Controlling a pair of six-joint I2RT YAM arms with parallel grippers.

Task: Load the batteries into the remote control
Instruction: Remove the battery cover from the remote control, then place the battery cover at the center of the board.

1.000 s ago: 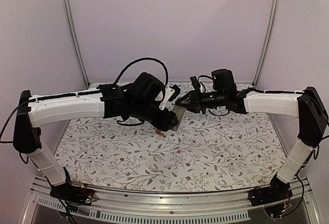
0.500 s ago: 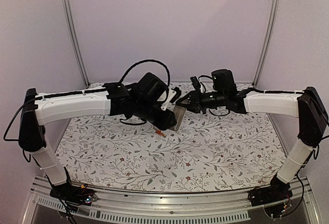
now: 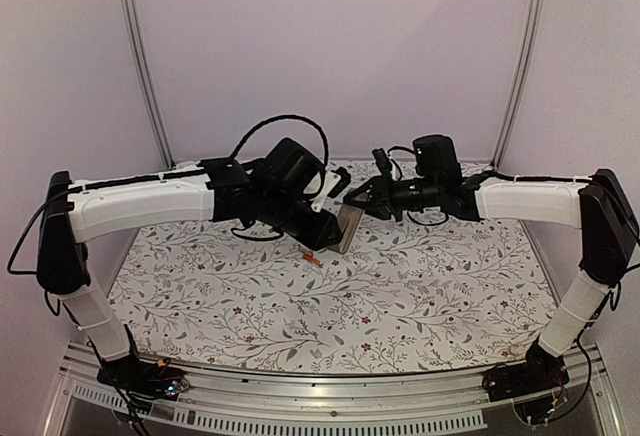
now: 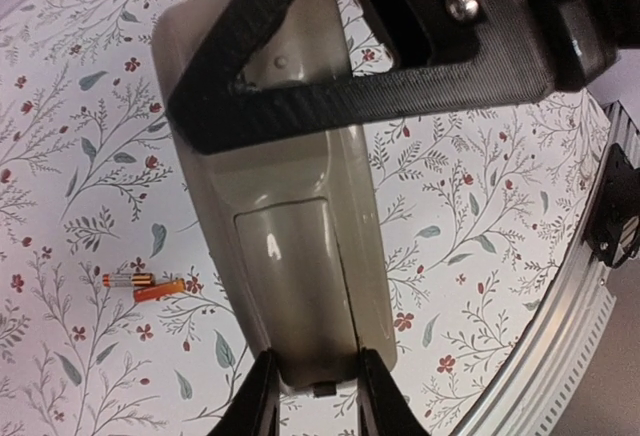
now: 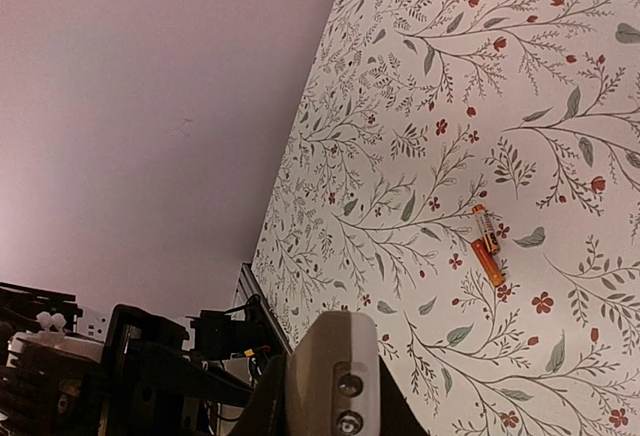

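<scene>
The left gripper has its fingers narrowed onto the near end of the battery cover of the slim, grey-tan-backed plastic remote control, one on each side of the cover and apparently touching it. The right gripper is clamped on the opposite end, one black finger lying across the back. So the remote control hangs in the air between the two arms, back towards the left wrist camera, above the far middle of the table. It is probably light, rigid and smooth-shelled, so a grip across the edges near an end seems safest. The left gripper has hold of the end of the rectangular battery cover, which looks to be still in place. The two thin orange-red cylindrical batteries lie on the table below and to one side, just beside one another and well apart from either gripper. They look small, hard and prone to rolling, so each should be pinched across the middle of its barrel. Around them is only the white floral-patterned table cover, with the ribbed aluminium rail at the table's edge. Nothing blocks the batteries, but both grippers are occupied.
</scene>
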